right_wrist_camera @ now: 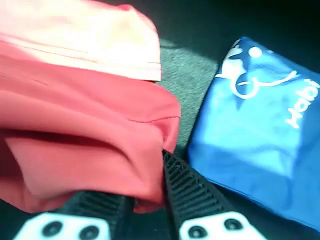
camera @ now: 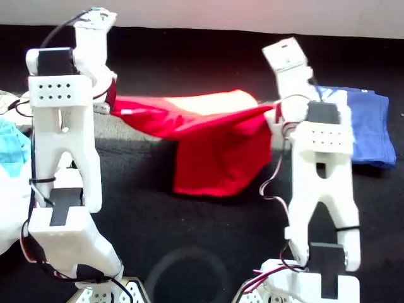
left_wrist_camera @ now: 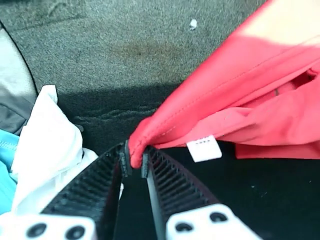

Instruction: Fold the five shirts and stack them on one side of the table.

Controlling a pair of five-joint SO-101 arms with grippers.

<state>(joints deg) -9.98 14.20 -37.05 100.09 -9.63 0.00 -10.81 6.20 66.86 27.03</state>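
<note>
A red shirt (camera: pixel 208 136) hangs stretched between both arms above the dark table, its lower part drooping toward the front. My left gripper (left_wrist_camera: pixel 134 161) is shut on one bunched corner of the red shirt (left_wrist_camera: pixel 240 100), near its white label (left_wrist_camera: pixel 204 148). My right gripper (right_wrist_camera: pixel 150 190) is shut on the other edge of the red shirt (right_wrist_camera: pixel 75 130). A folded blue shirt (camera: pixel 366 126) lies flat at the right side of the table, close beside the right gripper, with its white print (right_wrist_camera: pixel 250 75) facing up.
Unfolded white and light blue shirts (camera: pixel 9 158) are heaped at the left edge, and the white cloth (left_wrist_camera: pixel 50 145) lies just beside the left gripper. A grey patch (left_wrist_camera: pixel 15 85) lies near them. The table (camera: pixel 189 252) is dark felt.
</note>
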